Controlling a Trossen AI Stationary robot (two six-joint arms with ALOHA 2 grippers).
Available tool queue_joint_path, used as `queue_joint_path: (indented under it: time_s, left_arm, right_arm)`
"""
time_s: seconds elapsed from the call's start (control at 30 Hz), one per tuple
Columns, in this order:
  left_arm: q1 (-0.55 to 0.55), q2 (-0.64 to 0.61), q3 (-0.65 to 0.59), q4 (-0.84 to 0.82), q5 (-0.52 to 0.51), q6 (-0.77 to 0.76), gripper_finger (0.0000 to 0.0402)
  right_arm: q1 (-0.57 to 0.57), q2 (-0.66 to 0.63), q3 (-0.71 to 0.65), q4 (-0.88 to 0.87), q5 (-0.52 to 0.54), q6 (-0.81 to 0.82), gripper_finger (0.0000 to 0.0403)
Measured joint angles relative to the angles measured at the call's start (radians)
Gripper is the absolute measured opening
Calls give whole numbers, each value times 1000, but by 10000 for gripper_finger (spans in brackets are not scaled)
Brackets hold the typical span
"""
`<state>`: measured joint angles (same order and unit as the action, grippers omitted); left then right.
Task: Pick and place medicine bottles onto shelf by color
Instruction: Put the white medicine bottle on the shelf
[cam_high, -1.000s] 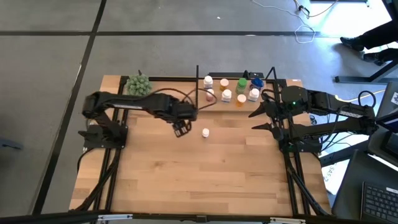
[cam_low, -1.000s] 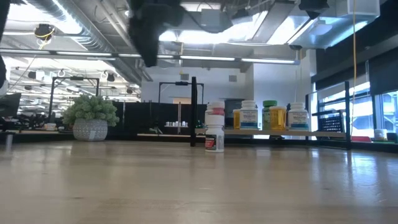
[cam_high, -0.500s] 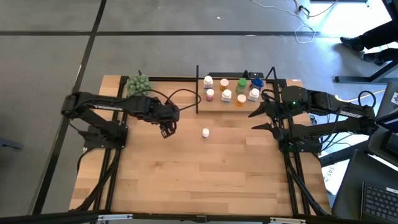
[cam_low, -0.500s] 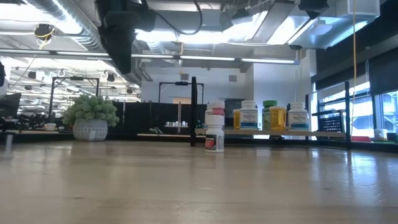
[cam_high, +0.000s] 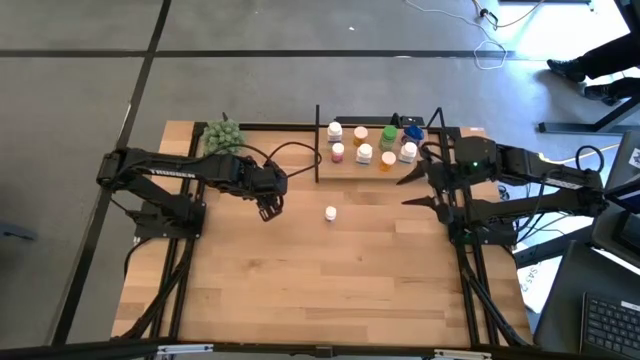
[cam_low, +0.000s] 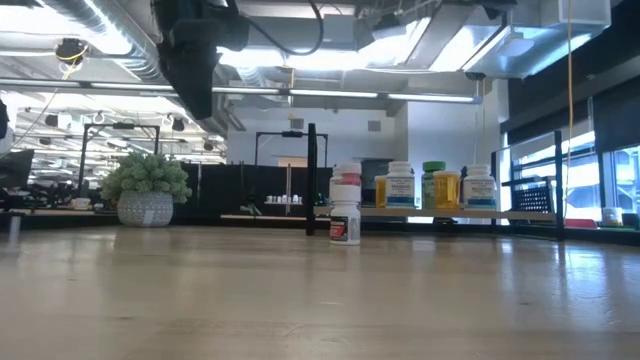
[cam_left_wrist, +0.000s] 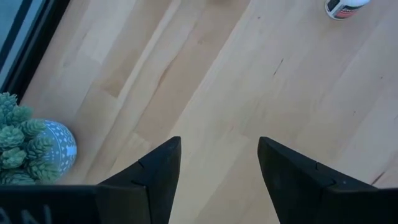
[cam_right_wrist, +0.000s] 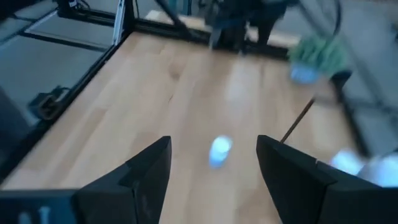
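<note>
The left pincer (cam_high: 268, 208) has pulled back toward the left side of the light wooden counter (cam_high: 300, 290) since a second ago, when it hung close to the lone white-capped medicine bottle (cam_high: 330, 213); over the last half second it has held its place, fingers spread and grasping nothing; the small white bottle stands alone on the open counter, between the two arms and just in front of the shelf. The light wood shelf with thin black posts (cam_high: 375, 168) sits at the far edge, carrying the other small medicine bottles (cam_high: 364, 153) — white, orange, pink, green and blue — unchanged. The right pincer (cam_high: 420, 190) waits beside the shelf's right end, also spread and empty; it has barely shifted.

From the left wrist only the bottom of the lone bottle shows, cut off at the edge; the green bushy plant in its speckled pot (cam_left_wrist: 28, 144) is partly cropped; the right wrist view is blurred.

Grey floor surrounds the counter; behind it — an office with ceiling lights and windows.
</note>
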<state>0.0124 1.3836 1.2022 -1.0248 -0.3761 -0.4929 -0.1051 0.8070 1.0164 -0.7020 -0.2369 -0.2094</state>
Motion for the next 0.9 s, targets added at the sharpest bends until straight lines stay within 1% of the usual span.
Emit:
queue_joint_path:
  time_s: [0.07, 0.13, 0.23, 0.33, 0.47, 0.63, 0.73, 0.9]
  left_arm:
    - [0, 0, 0, 0, 0, -6, 208]
    - [0, 0, 0, 0, 0, -27, 208]
    - [0, 0, 0, -2, -1, -48, 208]
    - [0, 1, 0, -3, -1, -50, 208]
    - [0, 1, 0, -6, -1, -53, 208]
    - [0, 1, 0, -6, -1, -52, 208]
    - [0, 1, 0, -6, -1, -48, 208]
    - [0, 1, 0, -6, -1, -40, 208]
  right_arm:
    - [0, 10, 0, 50, 11, -56, 238]
    - [0, 37, 1, 98, 37, -56, 238]
    - [0, 103, 1, 109, 79, -52, 238]
    - [0, 177, 0, 122, 82, -20, 238]
    - [-1, 293, 0, 133, 87, 65, 238]
    - [-1, 416, 0, 206, 79, 116, 239]
    - [-1, 476, 0, 249, 78, 116, 239]
    - [-1, 565, 0, 308, 77, 72, 239]
